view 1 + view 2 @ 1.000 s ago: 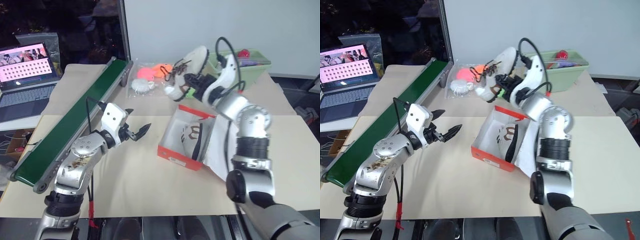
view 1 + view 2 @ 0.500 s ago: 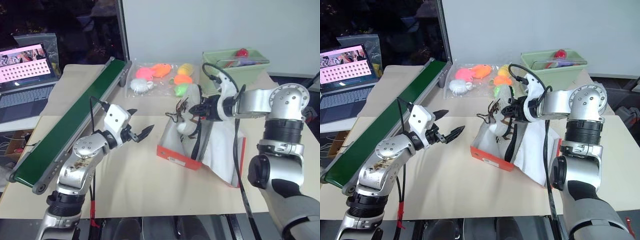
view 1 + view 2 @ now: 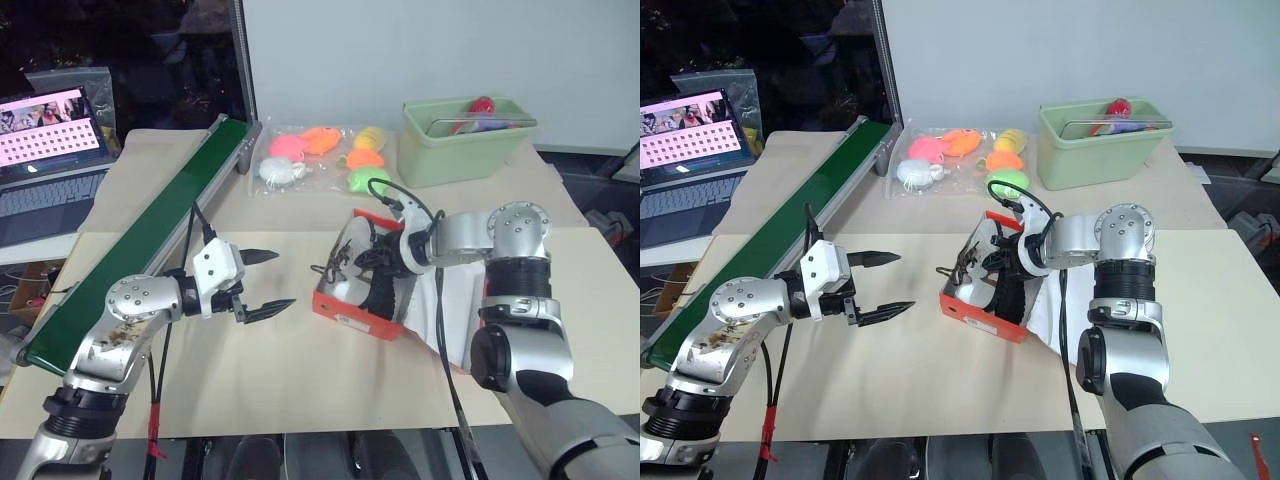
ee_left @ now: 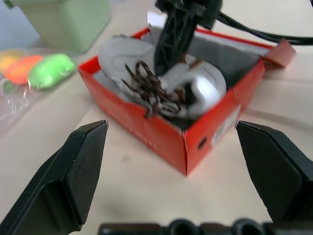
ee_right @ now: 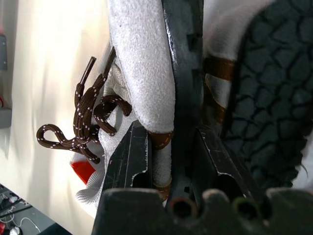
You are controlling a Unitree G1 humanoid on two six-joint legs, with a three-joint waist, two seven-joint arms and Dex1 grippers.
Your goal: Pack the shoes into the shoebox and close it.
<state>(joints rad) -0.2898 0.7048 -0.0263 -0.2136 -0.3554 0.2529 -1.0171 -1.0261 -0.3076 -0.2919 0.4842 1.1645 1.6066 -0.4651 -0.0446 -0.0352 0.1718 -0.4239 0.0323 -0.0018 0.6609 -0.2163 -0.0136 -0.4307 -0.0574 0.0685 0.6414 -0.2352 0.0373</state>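
Observation:
The orange-red shoebox (image 3: 345,310) stands open at the table's middle, its white-lined lid (image 3: 455,305) folded out to its right. Two white shoes (image 4: 198,90) with dark brown laces (image 3: 327,270) are inside it, and the laces spill over its near-left wall. My right gripper (image 5: 171,129) reaches down into the box and is shut on the collar of one shoe (image 5: 146,73); the other shoe's black sole (image 5: 271,83) lies beside it. My left gripper (image 3: 285,279) hovers open a short way left of the box, pointing at it, with nothing between its fingers (image 4: 73,171).
A green conveyor belt (image 3: 150,235) runs along the left, with a laptop (image 3: 50,150) beyond it. Bagged bright foam toys (image 3: 320,155) and a pale green bin (image 3: 470,140) sit behind the box. Bare table lies in front of the box.
My right gripper has brought the shoe down from above the box into it. My left gripper has drawn back slightly and turned toward the box, still open.

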